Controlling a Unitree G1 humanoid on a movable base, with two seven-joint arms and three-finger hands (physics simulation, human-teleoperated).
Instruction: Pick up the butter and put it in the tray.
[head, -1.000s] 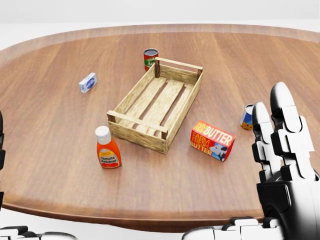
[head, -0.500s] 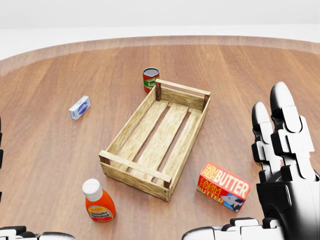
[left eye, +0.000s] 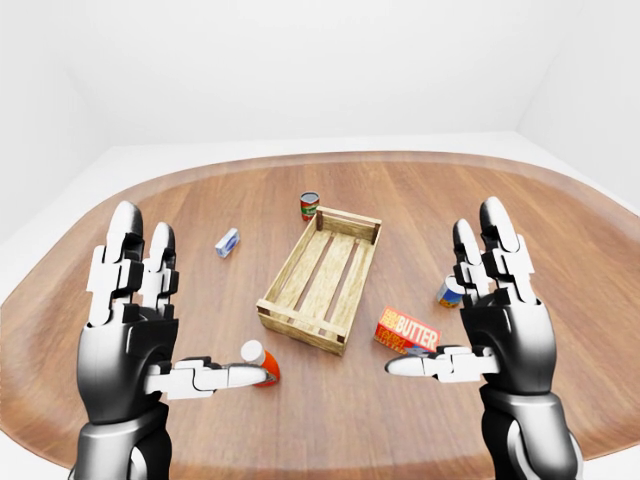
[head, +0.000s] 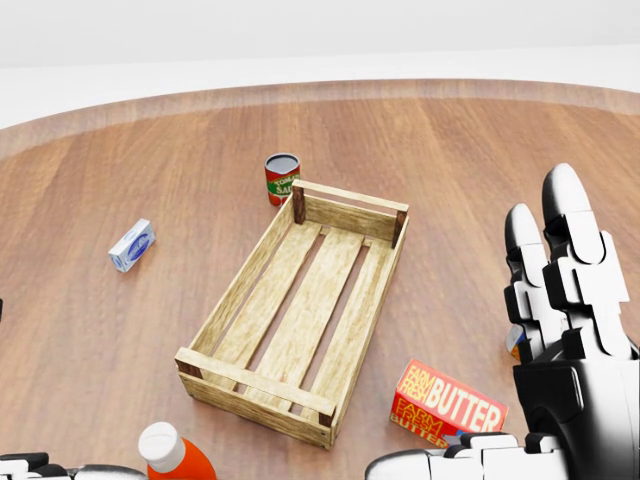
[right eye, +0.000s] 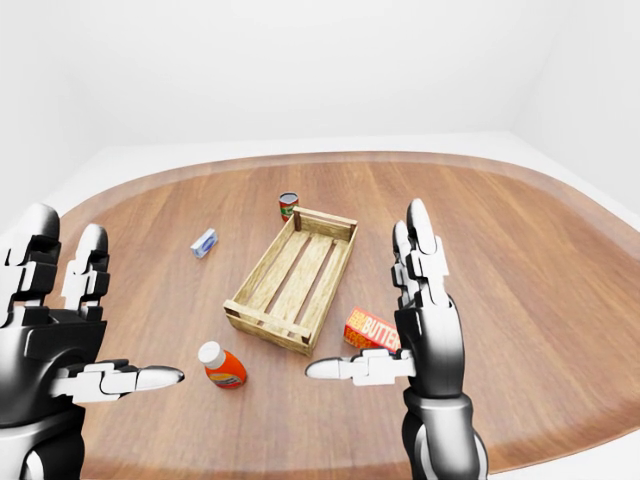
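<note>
The butter (head: 448, 404) is a red and orange box lying on the wooden table, just right of the near corner of the wooden slatted tray (head: 300, 315); it also shows in the left-eye view (left eye: 407, 332). The tray (left eye: 322, 277) holds nothing. My right hand (left eye: 480, 320) is open, fingers up, held above the table just right of the butter. My left hand (left eye: 150, 330) is open, fingers up, at the left, apart from the butter.
An orange ketchup bottle (right eye: 222, 366) stands left of the tray's near end. A red can (head: 282, 179) stands at the tray's far end. A small blue and white box (head: 132, 245) lies at the left. A blue can (left eye: 450, 292) stands behind my right hand.
The whole head view has shifted: the tray, butter and bottle have slid lower and grown larger, so the camera has moved closer. Both hands keep the same open pose.
</note>
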